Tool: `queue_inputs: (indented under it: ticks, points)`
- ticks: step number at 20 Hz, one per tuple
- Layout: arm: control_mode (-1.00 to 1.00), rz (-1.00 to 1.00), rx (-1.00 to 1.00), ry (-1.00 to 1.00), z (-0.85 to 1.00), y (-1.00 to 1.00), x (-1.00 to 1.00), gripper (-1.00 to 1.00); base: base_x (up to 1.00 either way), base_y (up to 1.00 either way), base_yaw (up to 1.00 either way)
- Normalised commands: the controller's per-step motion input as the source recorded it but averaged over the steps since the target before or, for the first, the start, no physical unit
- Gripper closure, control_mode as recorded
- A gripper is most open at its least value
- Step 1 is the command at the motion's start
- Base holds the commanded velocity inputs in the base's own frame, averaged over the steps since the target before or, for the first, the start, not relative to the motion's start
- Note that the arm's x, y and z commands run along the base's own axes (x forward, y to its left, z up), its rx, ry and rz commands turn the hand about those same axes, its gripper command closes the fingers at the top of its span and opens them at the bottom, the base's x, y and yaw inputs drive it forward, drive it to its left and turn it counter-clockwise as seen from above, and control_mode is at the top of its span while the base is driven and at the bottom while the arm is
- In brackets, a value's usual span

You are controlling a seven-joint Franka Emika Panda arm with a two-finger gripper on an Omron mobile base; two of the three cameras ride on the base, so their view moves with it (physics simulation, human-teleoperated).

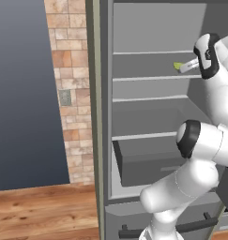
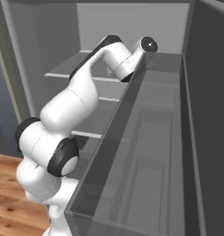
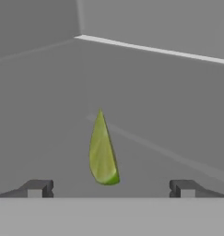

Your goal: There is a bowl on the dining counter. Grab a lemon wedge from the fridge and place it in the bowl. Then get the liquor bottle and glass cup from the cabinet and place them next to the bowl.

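Nearest you in the hand view, the two dark fingertips (image 3: 37, 188) stand far apart at the bottom edge, so the gripper (image 3: 111, 189) is wide open and holds nothing.

Your largest thing is the fridge (image 1: 148, 117), its door swung wide, taking up the centre and right of the left base view. Grey shelves cross its inside at several heights, and a dark drawer (image 1: 148, 161) sits at centre bottom. In the right base view the open door's inner bins (image 2: 145, 152) run from lower centre up to the upper right, and the arm itself hides the hand from that side.

The arm (image 1: 200, 154) rises along the right edge of the left base view and reaches into the upper shelves; its wrist sits at the upper right.

To the left of the fridge you see a brick wall strip (image 1: 68, 93), a dark grey-blue wall at far left, and wood floor (image 1: 40, 211) along the bottom left.

The lemon wedge (image 3: 103, 150) lies on an upper shelf, at the upper right of the left base view just left of the wrist. In the hand view it sits at centre, between the fingertips and a little ahead of them, untouched. Nothing lies between it and the fingers.
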Motion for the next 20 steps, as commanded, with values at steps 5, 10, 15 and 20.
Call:
queue_inputs:
  ticks: [5, 10, 15, 20]
  points:
    - [-1.0, 0.02, 0.0, 0.0, 0.0, 0.05, 0.2, -1.0, 0.0, 0.0, 0.0]
    - [-1.0, 0.03, 0.0, 0.0, -0.02, 0.08, 0.12, -1.0, 0.0, 0.0, 0.0]
    - [-1.0, 0.07, 0.0, 0.01, -0.25, 0.25, 0.0, -1.0, 0.0, 0.0, 0.0]
    - [-1.0, 0.08, 0.0, 0.03, -0.26, 0.22, 0.0, 1.0, 0.0, 0.0, 0.0]
